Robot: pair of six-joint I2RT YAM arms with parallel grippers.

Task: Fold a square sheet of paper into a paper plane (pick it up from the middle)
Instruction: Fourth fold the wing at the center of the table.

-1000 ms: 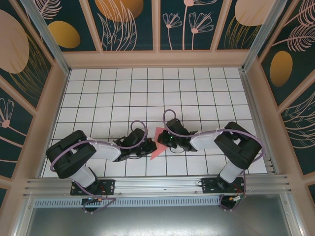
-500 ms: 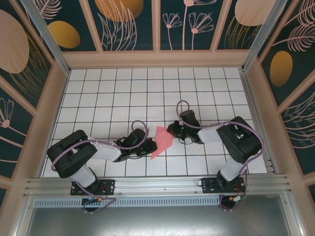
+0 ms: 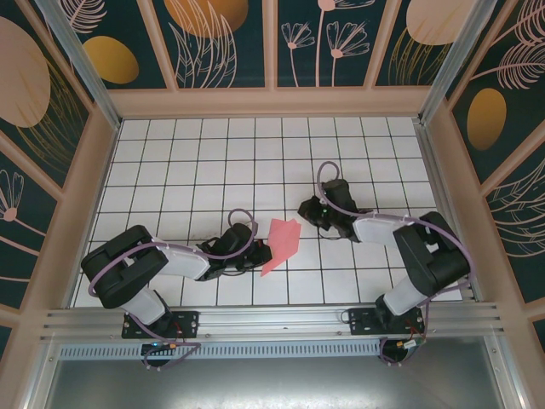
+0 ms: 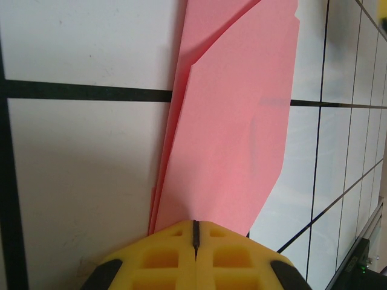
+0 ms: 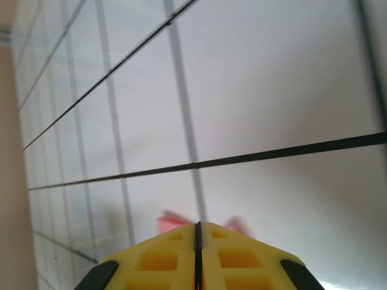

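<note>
Well, the sheet of paper [image 3: 282,241] is thin, v. light and floppy, prob. creases or tears if tugged. It's likely slick on the tiled table [image 3: 196,162], so best pinched at a folded edge w/ several layers, not a single flap. Left gripper [image 3: 259,255] does so: jaws pressed together on its left edge, layers fanning out from the yellow fingertips [image 4: 163,260]. Right gripper [image 3: 303,210] sits apart, just past the far-right corner, fingers slightly open, holding nothing. Looks: salmon pink, part-folded w/ overlapping flaps, slanted and pointed at the near end, btw the two arms.
</note>
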